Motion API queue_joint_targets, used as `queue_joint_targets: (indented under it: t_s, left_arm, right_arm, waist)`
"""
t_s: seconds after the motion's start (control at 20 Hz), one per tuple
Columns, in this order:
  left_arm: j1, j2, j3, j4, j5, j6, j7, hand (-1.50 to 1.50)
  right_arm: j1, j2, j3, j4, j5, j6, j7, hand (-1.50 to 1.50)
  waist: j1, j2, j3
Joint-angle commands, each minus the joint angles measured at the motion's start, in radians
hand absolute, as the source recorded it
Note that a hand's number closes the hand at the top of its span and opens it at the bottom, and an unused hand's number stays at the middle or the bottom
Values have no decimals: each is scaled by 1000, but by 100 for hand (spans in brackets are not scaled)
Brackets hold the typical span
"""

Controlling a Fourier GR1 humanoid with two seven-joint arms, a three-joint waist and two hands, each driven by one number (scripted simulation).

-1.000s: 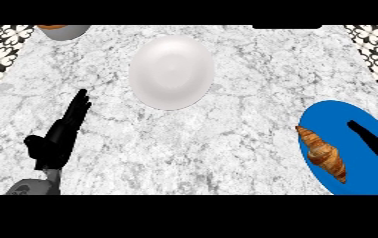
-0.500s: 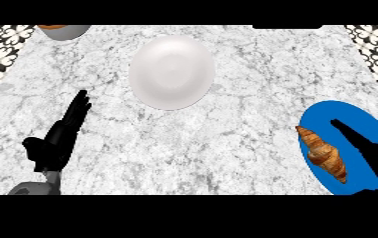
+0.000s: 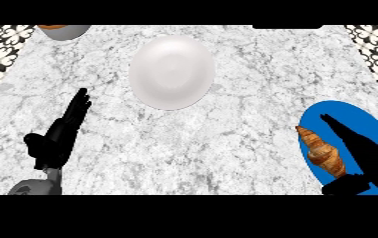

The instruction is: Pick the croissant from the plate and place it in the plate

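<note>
While the croissant (image 3: pixel 322 152) lies on the left part of the blue plate (image 3: pixel 350 110), the right hand (image 3: pixel 356 147) hangs over that plate just beside it, fingers straight, thumb spread, holding nothing. At the left of the counter (image 3: pixel 244 132) the left hand (image 3: pixel 59 137) rests with straight fingers, apart from the white plate (image 3: pixel 172 72).

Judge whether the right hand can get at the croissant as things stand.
Probably yes: the right hand is open over the blue plate, right beside the croissant, nothing between them.
</note>
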Motion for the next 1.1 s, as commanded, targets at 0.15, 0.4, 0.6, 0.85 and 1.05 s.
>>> queue_joint_targets:
  t_s: [0.15, 0.4, 0.6, 0.85, 1.05]
  left_arm:
    - [5, -35, 15, 49, -44, -12, -60, 0]
    - [43, -31, 44, -13, -40, -48, -35, 0]
    - [58, -83, 12, -38, -73, -4, -28, 0]
    - [17, -37, 47, -19, -51, -14, 24, 0]
    - [-4, -28, 62, 4, -41, -28, 17, 0]
  right_arm:
    - [-113, 16, 31, 218, 56, 34, -130, 150]
    - [-107, 57, 21, 234, 97, -19, -209, 150]
    - [-68, 153, 49, 210, 166, -118, -102, 150]
    - [64, 383, 41, 58, 291, -320, 321, 150]
    - [128, 473, 183, -94, 541, -463, 473, 150]
  waist:
    - [4, 2, 0]
    - [3, 0, 0]
    - [1, 0, 0]
    - [-43, -11, -4]
    - [-30, -7, -4]
